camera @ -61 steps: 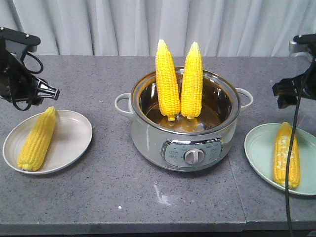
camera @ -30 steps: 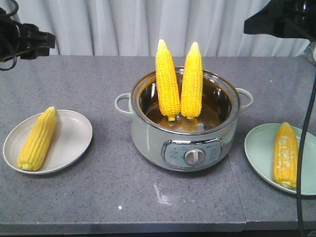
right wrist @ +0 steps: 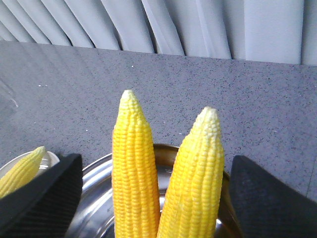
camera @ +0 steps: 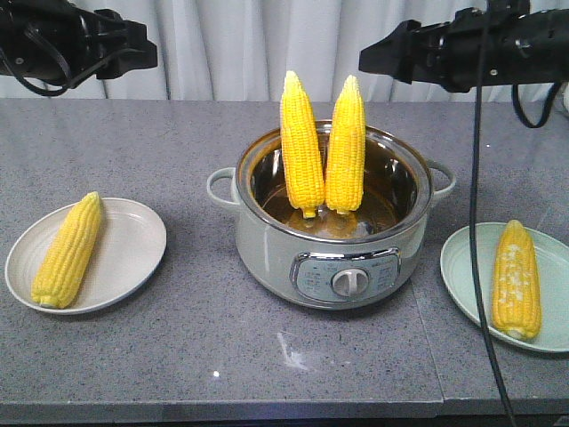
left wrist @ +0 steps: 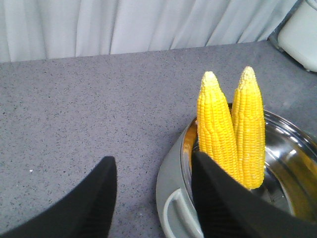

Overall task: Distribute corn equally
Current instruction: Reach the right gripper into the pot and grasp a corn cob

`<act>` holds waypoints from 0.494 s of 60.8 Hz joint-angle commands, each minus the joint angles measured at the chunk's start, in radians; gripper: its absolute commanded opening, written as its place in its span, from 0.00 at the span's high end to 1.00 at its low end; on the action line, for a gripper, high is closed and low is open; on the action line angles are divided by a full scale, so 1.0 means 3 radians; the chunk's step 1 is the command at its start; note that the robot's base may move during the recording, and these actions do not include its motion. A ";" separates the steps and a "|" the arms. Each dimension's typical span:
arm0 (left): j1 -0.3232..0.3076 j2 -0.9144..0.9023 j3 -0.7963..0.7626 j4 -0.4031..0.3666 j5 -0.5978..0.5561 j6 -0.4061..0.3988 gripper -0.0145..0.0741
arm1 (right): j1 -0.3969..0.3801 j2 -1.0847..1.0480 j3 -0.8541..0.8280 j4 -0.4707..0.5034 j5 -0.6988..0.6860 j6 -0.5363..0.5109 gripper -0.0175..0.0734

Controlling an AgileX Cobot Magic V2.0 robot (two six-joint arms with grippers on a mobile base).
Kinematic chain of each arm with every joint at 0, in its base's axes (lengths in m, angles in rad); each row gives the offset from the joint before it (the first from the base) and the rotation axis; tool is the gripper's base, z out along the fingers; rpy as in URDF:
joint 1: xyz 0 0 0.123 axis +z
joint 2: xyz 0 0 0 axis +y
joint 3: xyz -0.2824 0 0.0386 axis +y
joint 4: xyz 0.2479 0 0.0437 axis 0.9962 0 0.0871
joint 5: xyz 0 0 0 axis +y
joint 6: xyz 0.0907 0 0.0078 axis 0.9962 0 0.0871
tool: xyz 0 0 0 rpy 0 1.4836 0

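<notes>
Quick status from my end. Both arms are up high near the curtain [camera: 222, 44], one on each side of the pot [camera: 267, 249], and neither is touching anything.

L gripper [left wrist: 151, 166]: fingers spread apart w/ nothing btwn them. Its wrist cam just shows tabletop and the pot's rim in the gap.

R gripper [right wrist: 156, 163]: same deal, released. Its fingers sit at the bottom corners of the wrist cam, w/ both standing cobs in the view btwn them.

Corn, 4 cobs total:
- Two stand upright in the pot, tips up, leaning on the back rim. That's the left cob [camera: 300, 147] and right cob [camera: 346, 147], side by side. Can't tell if they actually touch.
- The third cob [camera: 69, 249] lies flat on the white plate [camera: 133, 258], left of the pot.
- The fourth cob [camera: 516, 278] lies on the green plate [camera: 464, 267] on the right.

Both plates sit on the grey table [camera: 178, 356], well apart from the pot.
</notes>
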 commanded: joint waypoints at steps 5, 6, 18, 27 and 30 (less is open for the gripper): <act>0.0002 -0.0063 -0.0111 -0.0098 -0.0181 0.0009 0.46 | 0.0179 0.0029 -0.0101 -0.0091 -0.0537 -0.0046 0.17; 0.0002 -0.0063 -0.0111 -0.0098 -0.0181 0.0009 0.46 | 0.0198 0.0046 -0.0101 -0.0106 -0.0571 -0.0046 0.17; 0.0002 -0.0063 -0.0111 -0.0098 -0.0174 0.0009 0.46 | 0.0340 0.0153 -0.0104 -0.0271 -0.0913 -0.0043 0.17; 0.0002 -0.0063 -0.0111 -0.0098 -0.0168 0.0009 0.46 | 0.0371 0.0213 -0.0104 -0.0337 -0.1009 -0.0035 0.17; 0.0002 -0.0063 -0.0111 -0.0098 -0.0165 0.0009 0.46 | 0.0371 0.0245 -0.0104 -0.0342 -0.1018 -0.0032 0.17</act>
